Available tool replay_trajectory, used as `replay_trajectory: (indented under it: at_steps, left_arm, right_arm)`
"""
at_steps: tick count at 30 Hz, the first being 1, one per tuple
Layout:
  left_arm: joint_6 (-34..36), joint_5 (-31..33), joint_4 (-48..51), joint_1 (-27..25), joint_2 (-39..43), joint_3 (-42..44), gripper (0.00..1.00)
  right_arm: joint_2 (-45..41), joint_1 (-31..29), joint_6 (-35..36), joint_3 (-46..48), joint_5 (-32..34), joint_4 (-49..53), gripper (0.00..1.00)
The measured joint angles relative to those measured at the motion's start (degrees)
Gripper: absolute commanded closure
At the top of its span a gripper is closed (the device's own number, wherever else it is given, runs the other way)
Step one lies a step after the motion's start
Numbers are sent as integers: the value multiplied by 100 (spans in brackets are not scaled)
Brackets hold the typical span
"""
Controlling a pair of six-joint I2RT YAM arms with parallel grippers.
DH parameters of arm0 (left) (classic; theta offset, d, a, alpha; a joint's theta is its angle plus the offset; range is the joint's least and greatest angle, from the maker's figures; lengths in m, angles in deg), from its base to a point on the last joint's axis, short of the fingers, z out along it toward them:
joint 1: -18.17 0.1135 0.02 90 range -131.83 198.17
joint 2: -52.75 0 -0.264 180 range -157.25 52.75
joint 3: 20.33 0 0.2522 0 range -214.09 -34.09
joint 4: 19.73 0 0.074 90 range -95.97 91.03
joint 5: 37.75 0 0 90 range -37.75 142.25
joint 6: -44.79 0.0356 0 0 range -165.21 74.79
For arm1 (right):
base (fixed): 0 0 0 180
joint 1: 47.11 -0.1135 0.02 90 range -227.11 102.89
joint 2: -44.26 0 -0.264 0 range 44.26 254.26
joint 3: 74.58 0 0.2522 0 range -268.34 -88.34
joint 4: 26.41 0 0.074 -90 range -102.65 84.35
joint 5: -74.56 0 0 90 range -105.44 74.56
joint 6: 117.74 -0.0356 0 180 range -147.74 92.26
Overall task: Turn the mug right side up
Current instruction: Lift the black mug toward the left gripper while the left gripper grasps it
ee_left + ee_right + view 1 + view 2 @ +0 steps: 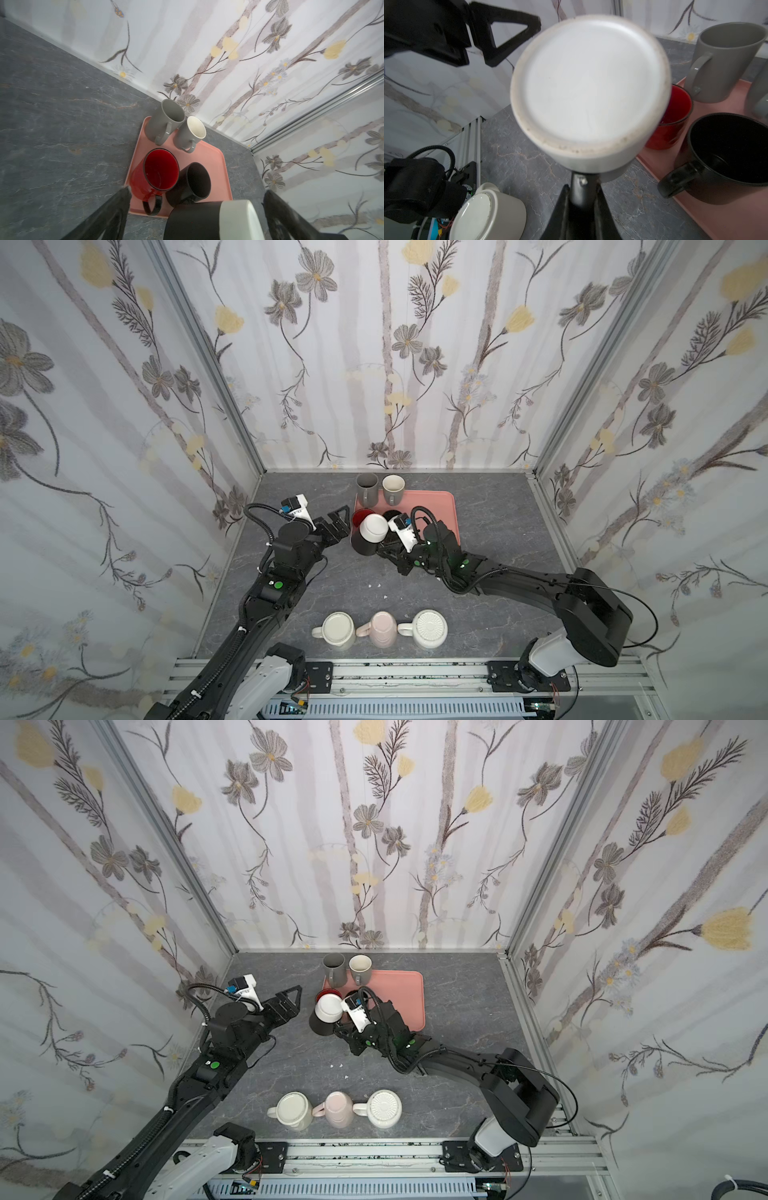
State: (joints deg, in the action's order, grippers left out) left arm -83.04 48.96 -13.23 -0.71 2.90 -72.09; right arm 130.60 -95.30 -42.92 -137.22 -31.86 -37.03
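A black mug with a white base (371,533) (328,1009) hangs above the table by the pink tray's near left corner. It is tilted, with its white base (589,83) turned up. My right gripper (387,551) (343,1031) (583,187) is shut on its black handle. My left gripper (338,524) (291,999) (197,192) stands open just left of the mug, not touching it. In the left wrist view the mug (209,220) shows between the two spread fingers (116,209).
The pink tray (440,506) at the back holds several upright mugs: tall grey (368,489), grey and white (393,488), red (360,516), black (393,515). Along the front edge stand three upside-down mugs: cream (337,630), pink (380,628), ribbed white (428,628).
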Motion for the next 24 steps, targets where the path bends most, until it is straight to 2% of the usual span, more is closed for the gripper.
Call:
replay_trajectory:
  at_steps: [5, 11, 17, 20, 24]
  left_arm:
    - [-328, -570, -713, -85, -476, -9, 2]
    - [-935, -1377, -1834, -380, -1185, 24, 11]
    - [-1239, -1797, -3108, -793, -1600, 52, 16]
    - [-1375, -1987, -3670, -957, -1864, 50, 22]
    - [-1589, -2170, -4360, -1110, -2173, 50, 25]
  right_arm:
    - [-616, 424, -645, 431, 264, -479, 100]
    - [-1073, 863, -1394, 758, 387, -1156, 100]
    - [-1165, 1276, -2280, 833, 361, -1952, 100]
    - [-1165, 1333, -2702, 833, 278, -2424, 100]
    - [-1069, 1342, -3191, 739, 31, -3064, 100]
